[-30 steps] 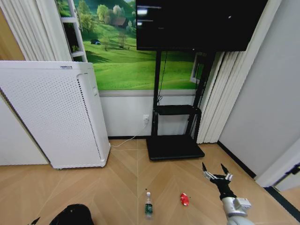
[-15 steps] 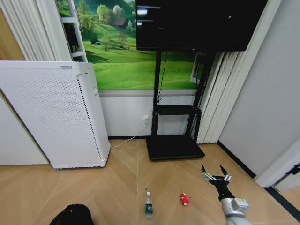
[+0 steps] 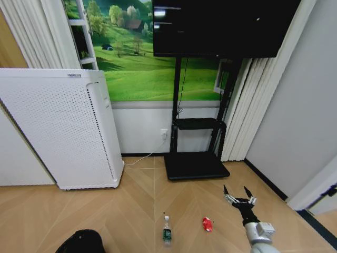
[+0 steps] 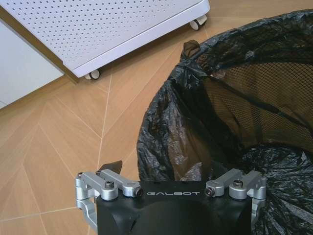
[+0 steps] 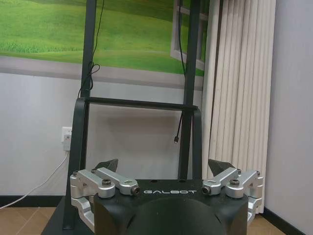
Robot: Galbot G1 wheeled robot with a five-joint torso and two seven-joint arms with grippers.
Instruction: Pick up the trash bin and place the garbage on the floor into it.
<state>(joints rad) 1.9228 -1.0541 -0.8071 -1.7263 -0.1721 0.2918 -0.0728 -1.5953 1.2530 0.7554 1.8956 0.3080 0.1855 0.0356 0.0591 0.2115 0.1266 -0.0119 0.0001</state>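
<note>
The small black round mesh trash bin (image 4: 254, 98), lined with a crinkly black plastic bag, sits right in front of the left gripper (image 4: 171, 181). That gripper has its fingers spread wide and holds nothing. One finger is outside the rim and the other seems to be over the inside, so the rim looks to be between them, not pinched yet. If the fingers only catch the loose bag, the bin could slip or tip. The thin mesh wall could also bend and slide out.

The right gripper (image 3: 238, 199) hangs in the air over the floor with its fingers spread and empty too. It points at the wall, well apart from the litter. A clear plastic bottle with a green label (image 3: 167, 232) lies on the floor, and a small crushed red can (image 3: 207, 224) lies near it. Both are round and could roll away if bumped.

The floor (image 3: 131, 211) is light tan wood in a zigzag pattern. It looks smooth, so things may slide. A tall white box with lots of little holes (image 3: 58, 126) stands on wheels by the wall. A black TV stand (image 3: 196, 158) holds a big dark screen in front of a picture of green hills.
</note>
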